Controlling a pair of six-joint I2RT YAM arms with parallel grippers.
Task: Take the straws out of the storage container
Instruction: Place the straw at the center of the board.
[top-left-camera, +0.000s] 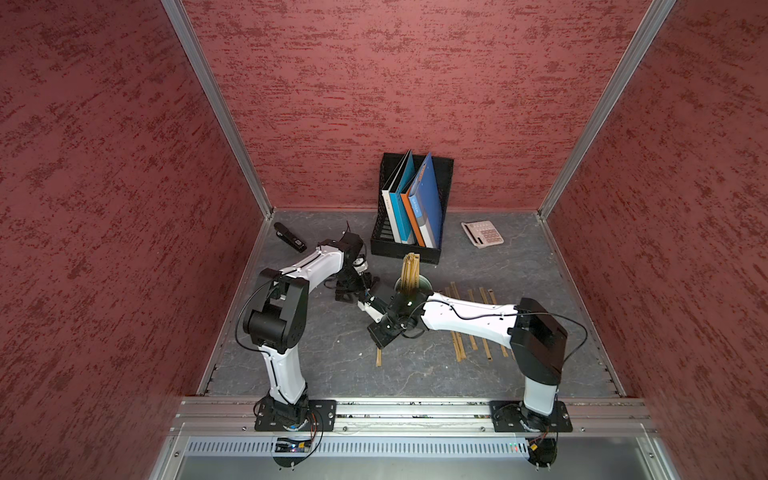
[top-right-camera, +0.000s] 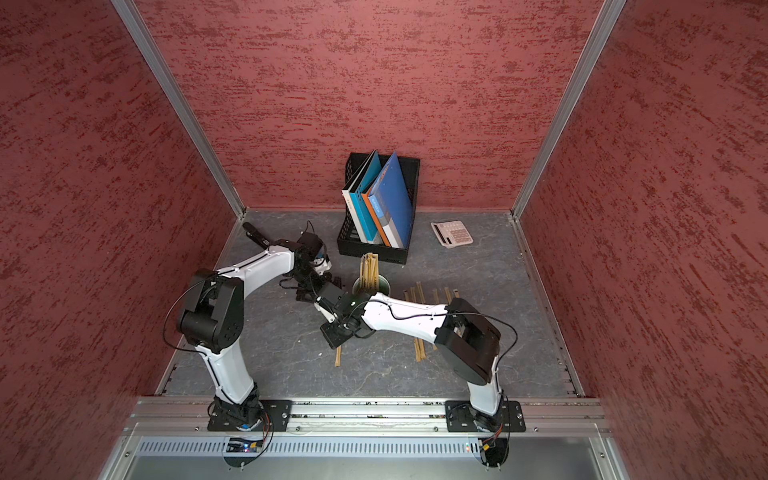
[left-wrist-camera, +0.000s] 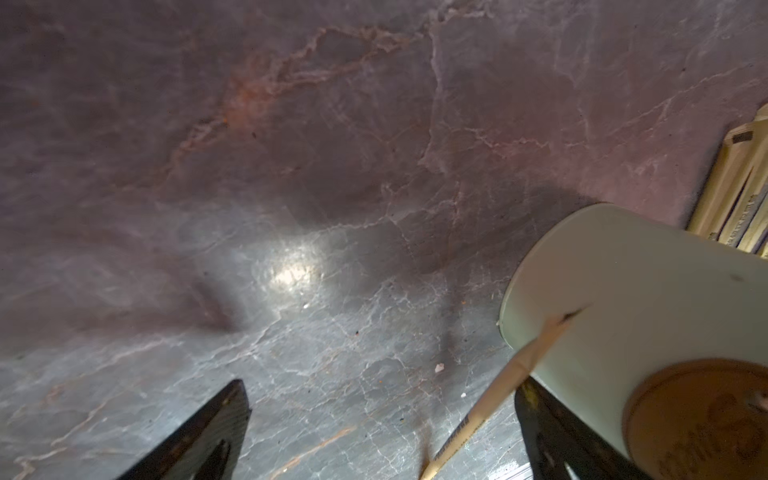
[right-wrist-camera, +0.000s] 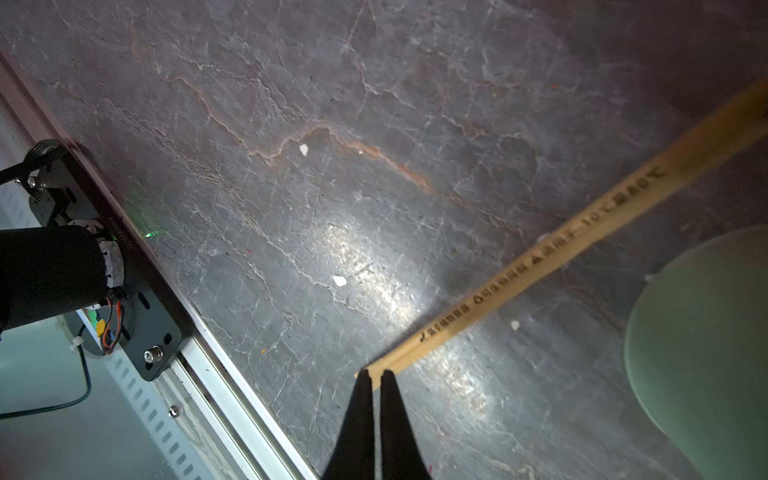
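The storage container (top-left-camera: 423, 283), a pale mint cup, stands mid-table with several tan straws (top-left-camera: 410, 266) sticking out of it. My right gripper (right-wrist-camera: 376, 372) is shut on the end of one printed straw (right-wrist-camera: 552, 253), which runs past the cup (right-wrist-camera: 706, 353). Both top views show a short tan straw piece (top-left-camera: 379, 358) below that gripper's black body (top-right-camera: 337, 334). My left gripper (left-wrist-camera: 382, 386) hangs open just left of the cup (left-wrist-camera: 623, 299), one finger (left-wrist-camera: 540, 415) beside its wall. A straw (left-wrist-camera: 494, 395) crosses between those open jaws.
Several straws (top-left-camera: 459, 332) lie on the grey table right of the cup, partly under my right arm. A black mesh file holder (top-left-camera: 441, 249) with folders stands behind the cup. A calculator (top-left-camera: 482, 235) lies back right and a black stapler (top-left-camera: 289, 237) back left. Red walls enclose three sides.
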